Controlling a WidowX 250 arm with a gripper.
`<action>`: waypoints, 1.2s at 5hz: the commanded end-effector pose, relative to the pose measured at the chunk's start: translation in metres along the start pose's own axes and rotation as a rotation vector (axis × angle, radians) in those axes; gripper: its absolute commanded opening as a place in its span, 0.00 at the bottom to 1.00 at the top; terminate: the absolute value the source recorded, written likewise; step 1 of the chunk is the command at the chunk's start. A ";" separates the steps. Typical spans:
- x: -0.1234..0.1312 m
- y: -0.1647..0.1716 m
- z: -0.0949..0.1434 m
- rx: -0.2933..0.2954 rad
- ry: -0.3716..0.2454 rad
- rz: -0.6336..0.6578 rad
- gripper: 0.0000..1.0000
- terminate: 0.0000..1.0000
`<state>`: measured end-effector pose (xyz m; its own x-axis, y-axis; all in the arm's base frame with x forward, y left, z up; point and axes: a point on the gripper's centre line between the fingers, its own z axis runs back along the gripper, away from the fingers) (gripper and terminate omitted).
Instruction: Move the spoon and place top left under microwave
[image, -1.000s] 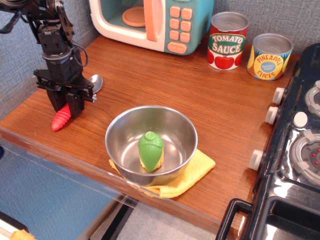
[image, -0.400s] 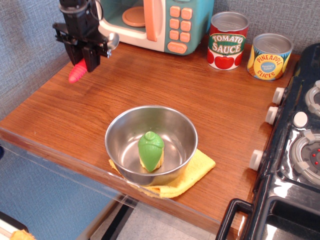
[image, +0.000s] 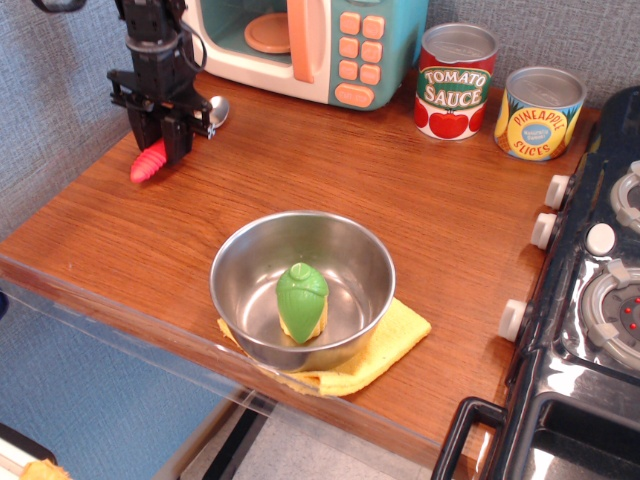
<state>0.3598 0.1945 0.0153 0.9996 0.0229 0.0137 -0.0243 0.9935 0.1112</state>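
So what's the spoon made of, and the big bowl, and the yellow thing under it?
The spoon, held in the pincer, looks like two materials: a matte red ribbed handle, probably plastic, and a shiny silvery scoop, likely metal. The bowl looks like polished steel, since it gleams and mirrors the green toy inside. The yellow thing seems to be soft cloth, with a folded, fuzzy edge.

The hand (image: 160, 140) has carried the spoon (image: 150, 161) from the desk's (image: 300, 170) front-left edge up toward its back left, near the microwave (image: 310, 45). Since the high point a moment ago, it has dropped lower, the red handle tip now close to the wood.
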 end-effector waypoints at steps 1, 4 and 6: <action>0.008 0.031 0.007 0.021 -0.016 0.012 0.00 0.00; 0.004 0.021 0.026 0.043 -0.071 -0.109 1.00 0.00; -0.020 0.008 0.083 0.011 -0.169 -0.055 1.00 0.00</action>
<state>0.3394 0.1849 0.0732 0.9918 -0.0463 0.1189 0.0364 0.9958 0.0843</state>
